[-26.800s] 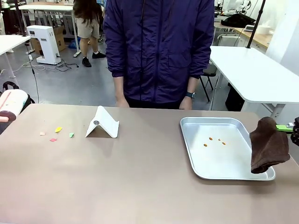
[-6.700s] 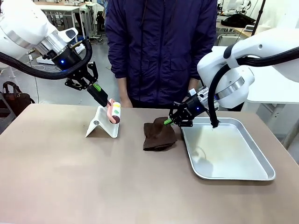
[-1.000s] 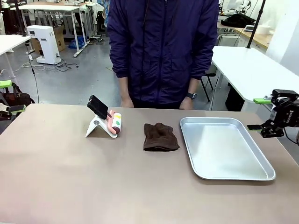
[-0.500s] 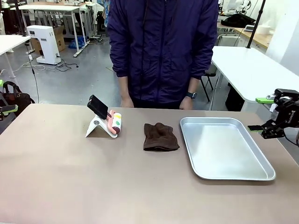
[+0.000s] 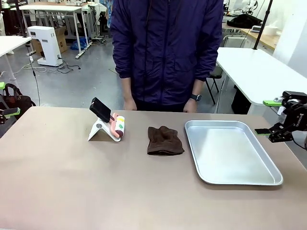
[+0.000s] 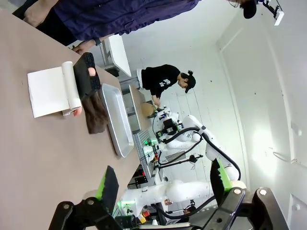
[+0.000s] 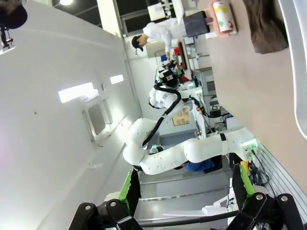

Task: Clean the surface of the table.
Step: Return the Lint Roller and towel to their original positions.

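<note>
1. We see the table [image 5: 144,191], the wide taupe one, spanning the front view from edge to edge, with a person in a dark blue jacket [image 5: 165,48] standing at its far side, hands [image 5: 128,104] hanging by the table's far edge.
2. On the table's left part stands a white folded stand [image 5: 101,129], and a lint roller [image 5: 115,125] leans on it, its black handle up and to the left, its pink and white head down beside the stand's right foot.
3. Just right of the roller, apart from it, a dark brown cloth [image 5: 164,140] lies crumpled on the tabletop.
4. Near the cloth's right side, not touching it, sits a shiny metal tray [image 5: 230,177]; its inside looks bare and reflective.
5. Our right gripper [image 5: 271,117] hangs off the table's right edge, beyond the tray, its green-padded fingers spread wide with nothing between them.
6. Our left gripper [image 5: 4,99] is at the front view's left border, past the table's left end; two green pads show there, apart, holding nothing.
7. In the left wrist view the fingers [image 6: 109,187] stand well apart and empty, and the stand, roller, cloth and tray line up along the tabletop beyond them.
8. In the right wrist view the green pads [image 7: 129,188] likewise gape with only the room behind them.
</note>
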Available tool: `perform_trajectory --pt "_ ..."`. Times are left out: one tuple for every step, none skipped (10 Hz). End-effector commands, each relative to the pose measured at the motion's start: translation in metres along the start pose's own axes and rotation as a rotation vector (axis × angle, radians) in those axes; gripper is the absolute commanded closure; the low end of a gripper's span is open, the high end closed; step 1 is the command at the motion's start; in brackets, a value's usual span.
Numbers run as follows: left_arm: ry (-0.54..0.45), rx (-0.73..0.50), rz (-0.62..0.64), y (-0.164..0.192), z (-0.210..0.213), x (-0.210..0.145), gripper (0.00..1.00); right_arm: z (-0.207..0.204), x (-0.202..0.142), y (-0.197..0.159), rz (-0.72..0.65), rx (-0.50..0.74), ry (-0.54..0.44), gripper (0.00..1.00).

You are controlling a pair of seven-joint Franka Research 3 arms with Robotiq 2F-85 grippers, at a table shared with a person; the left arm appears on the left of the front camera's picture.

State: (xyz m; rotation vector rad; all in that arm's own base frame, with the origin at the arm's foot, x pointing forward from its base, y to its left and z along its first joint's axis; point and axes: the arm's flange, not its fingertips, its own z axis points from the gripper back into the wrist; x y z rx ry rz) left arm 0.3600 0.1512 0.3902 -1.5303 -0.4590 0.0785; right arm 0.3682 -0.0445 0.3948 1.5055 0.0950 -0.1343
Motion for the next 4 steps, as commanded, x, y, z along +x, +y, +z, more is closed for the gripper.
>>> perform_trajectory --pt "-0.017 -0.002 0.007 -0.0033 -0.0016 -0.0038 0.0 0.0026 -0.0025 0.0052 -0.015 -0.007 0.009 0.0" --pt "-0.017 -0.002 0.007 -0.0033 -0.0016 -0.0038 0.0 0.0026 -0.0025 0.0052 -0.015 -0.007 0.009 0.0" --pt "-0.017 -0.002 0.007 -0.0033 -0.0016 -0.0038 0.0 0.0026 -0.0025 0.0052 -0.015 -0.007 0.009 0.0" --pt "-0.017 -0.002 0.007 -0.0033 -0.0016 -0.0038 0.0 0.0026 -0.0025 0.0052 -0.015 -0.007 0.009 0.0"
